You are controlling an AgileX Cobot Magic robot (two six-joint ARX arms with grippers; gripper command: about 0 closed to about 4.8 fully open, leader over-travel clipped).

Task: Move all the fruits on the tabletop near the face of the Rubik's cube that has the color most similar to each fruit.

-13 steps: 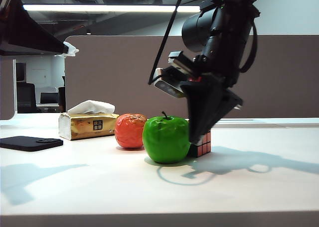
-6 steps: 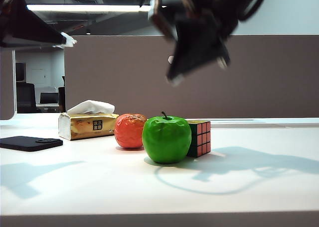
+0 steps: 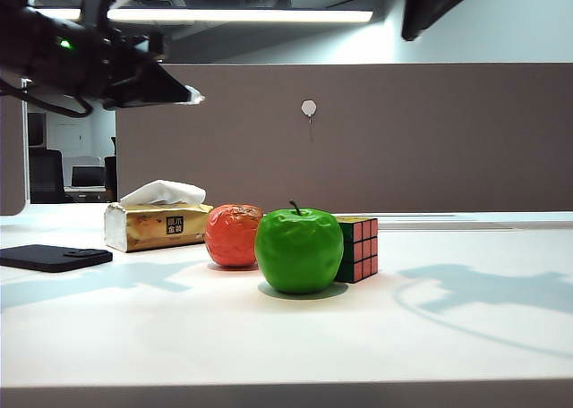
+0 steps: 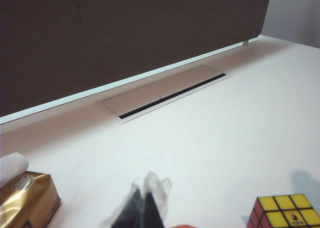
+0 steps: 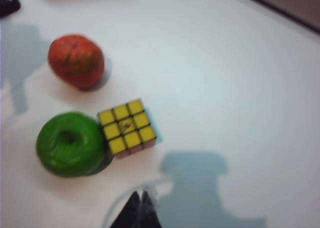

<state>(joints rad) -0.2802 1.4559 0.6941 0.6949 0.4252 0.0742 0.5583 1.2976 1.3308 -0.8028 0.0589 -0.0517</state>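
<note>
Right wrist view: we list green apple touching Rubik's cube, orange-red fruit at eleven o'clock; right pincer and left pincer both pinched empty; fetching the fruit, we risk nudging the apple.

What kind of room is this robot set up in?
Probably an open-plan office. The white desk has a brown partition screen behind it and a cable slot near the back. Ceiling strip lights and a dark office chair show further back.
</note>
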